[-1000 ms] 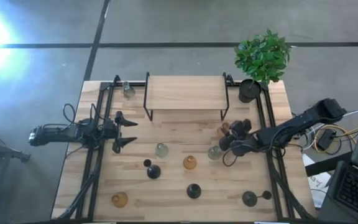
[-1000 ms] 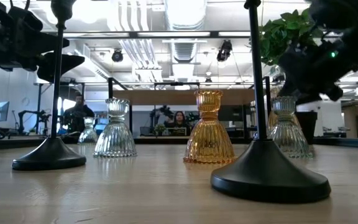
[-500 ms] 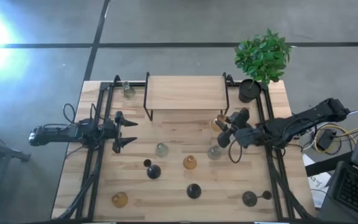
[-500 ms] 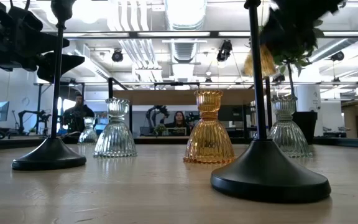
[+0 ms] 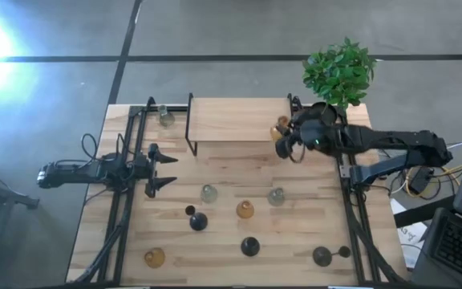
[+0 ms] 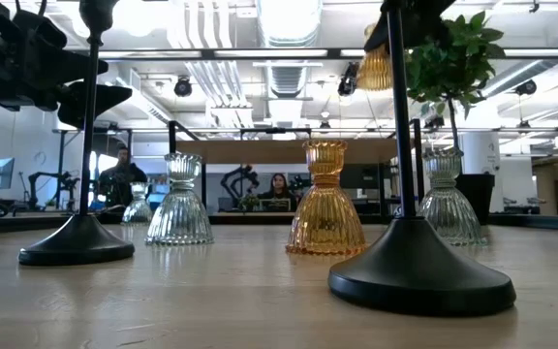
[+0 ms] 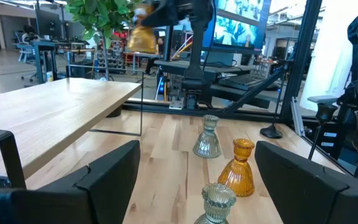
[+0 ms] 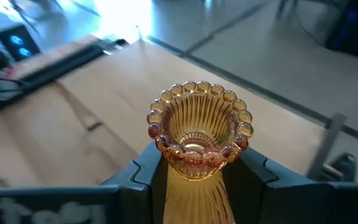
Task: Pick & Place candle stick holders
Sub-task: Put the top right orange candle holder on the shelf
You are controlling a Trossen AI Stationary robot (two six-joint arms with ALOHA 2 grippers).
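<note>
My right gripper (image 5: 284, 133) is shut on an amber glass holder (image 5: 279, 128), high above the right end of the wooden shelf (image 5: 239, 119). The holder also shows in the low view (image 6: 376, 68) and in the right wrist view (image 8: 199, 127). My left gripper (image 5: 167, 170) waits open and empty at the table's left. On their bases on the table stand clear holders (image 5: 208, 193) (image 5: 276, 196), amber ones (image 5: 245, 210) (image 5: 155, 258) and black ones (image 5: 198, 221) (image 5: 250, 246) (image 5: 322, 256). My right gripper pinches the amber holder's narrow neck (image 8: 194, 163), just below its beaded rim, between the two fingers (image 8: 143, 173). The fingers come from the table's right side. The holder is lifted clear of the table and the shelf, its rim up.
A black pot with a green plant (image 5: 339, 76) stands at the far right corner, close behind my right arm. One more clear holder (image 5: 165, 117) stands at the far left, beside the shelf's black legs. Black rails run along both sides of the table.
My right gripper has risen with the amber holder from the table's right middle and gone toward the far edge, to the right end of the shelf. The holder is lifted clear and has stayed in the shut fingers.
</note>
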